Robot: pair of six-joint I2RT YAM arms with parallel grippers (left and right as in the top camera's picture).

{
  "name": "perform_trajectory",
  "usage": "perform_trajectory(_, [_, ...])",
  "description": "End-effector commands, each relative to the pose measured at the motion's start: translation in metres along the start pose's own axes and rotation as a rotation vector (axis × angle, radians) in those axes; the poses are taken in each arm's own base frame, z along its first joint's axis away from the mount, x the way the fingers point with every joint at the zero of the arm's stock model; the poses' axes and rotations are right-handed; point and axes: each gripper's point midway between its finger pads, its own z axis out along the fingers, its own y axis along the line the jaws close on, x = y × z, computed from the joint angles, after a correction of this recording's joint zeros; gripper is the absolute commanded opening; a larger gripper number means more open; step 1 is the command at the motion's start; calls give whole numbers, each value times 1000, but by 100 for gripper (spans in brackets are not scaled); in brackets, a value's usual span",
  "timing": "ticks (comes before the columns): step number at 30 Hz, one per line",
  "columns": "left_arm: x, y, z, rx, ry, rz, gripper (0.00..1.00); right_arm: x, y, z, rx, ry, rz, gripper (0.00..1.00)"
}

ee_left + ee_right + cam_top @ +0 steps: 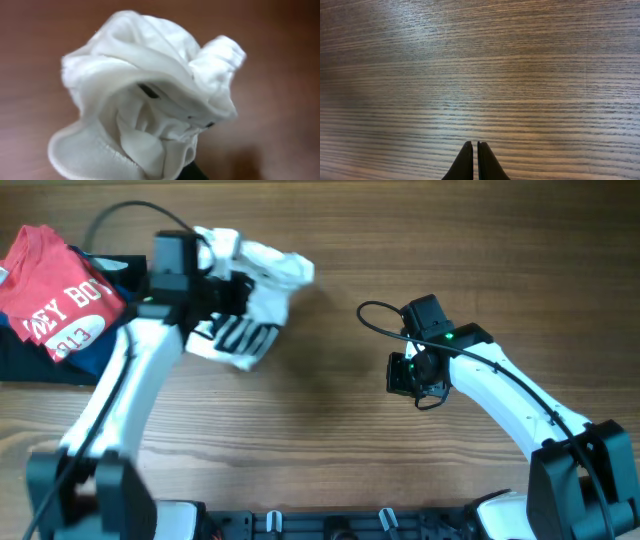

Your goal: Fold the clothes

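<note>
The white T-shirt (255, 290) with black stripes hangs bunched up at the back left of the table, held above the wood by my left gripper (222, 292), which is shut on it. In the left wrist view the crumpled white T-shirt (150, 95) fills the middle of the frame and hides the fingers. My right gripper (404, 376) is shut and empty, right of centre, pointing at bare wood; its closed fingertips (474, 146) show in the right wrist view.
A red shirt with white lettering (55, 295) lies on folded navy and black garments (40, 355) at the far left edge. The wooden table (330, 440) spreads between the two arms.
</note>
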Motion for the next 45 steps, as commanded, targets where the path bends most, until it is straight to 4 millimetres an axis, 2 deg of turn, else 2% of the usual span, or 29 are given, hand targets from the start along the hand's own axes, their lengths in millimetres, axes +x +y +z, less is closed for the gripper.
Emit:
perform_trajectory(1, [-45, 45, -61, -236, -196, -39, 18, -1, -3, -2, 13, -13, -7, 5])
perform_trajectory(5, [-65, 82, -111, -384, -326, -78, 19, -1, -3, -2, 13, -13, -7, 5])
perform_trajectory(8, [-74, 105, -137, -444, -397, -106, 19, -1, -3, -2, 13, -13, -8, 5])
perform_trajectory(11, [-78, 139, -163, -506, -476, -208, 18, -1, -3, -2, 13, -12, -8, 5])
perform_trajectory(13, [-76, 148, -168, -499, -482, -237, 18, 0, -3, -2, 14, -11, -7, 5])
perform_trajectory(15, [-74, 148, -166, -450, -476, -245, 18, 0, -3, -2, 14, -10, -7, 5])
perform_trajectory(20, [-73, 123, -143, -292, -431, -226, 19, 0, -3, -2, 14, -10, -7, 5])
perform_trajectory(23, [-63, 116, -123, -261, -365, -236, 19, -1, -2, -2, 12, -13, -8, 6])
perform_trajectory(27, [-22, 106, -93, -227, -175, -300, 20, -1, -2, -2, 12, -14, -14, 7])
perform_trajectory(30, [16, 92, -67, -194, 2, -340, 26, -2, -2, -2, 10, -17, -13, 7])
perform_trajectory(32, [31, 83, -50, -174, 79, -342, 39, -3, -1, -2, 7, -22, -14, 7])
perform_trajectory(33, [40, 79, -35, -167, 129, -334, 44, -3, -1, -2, 7, -23, -14, 7])
perform_trajectory(36, [64, 89, -6, -265, 230, -306, 49, -2, -2, -2, 10, -15, -13, 8])
perform_trajectory(39, [93, 110, 16, -406, 330, -311, 52, -1, 1, -2, -9, -11, -16, 14])
perform_trajectory(41, [108, 120, 29, -440, 376, -328, 54, -1, 1, -2, -9, -11, -16, 17])
perform_trajectory(44, [118, 133, 42, -479, 395, -323, 63, -1, 1, -2, -8, -11, -16, 17])
perform_trajectory(45, [119, 138, 45, -503, 394, -316, 73, -1, 1, -2, -8, -11, -16, 17])
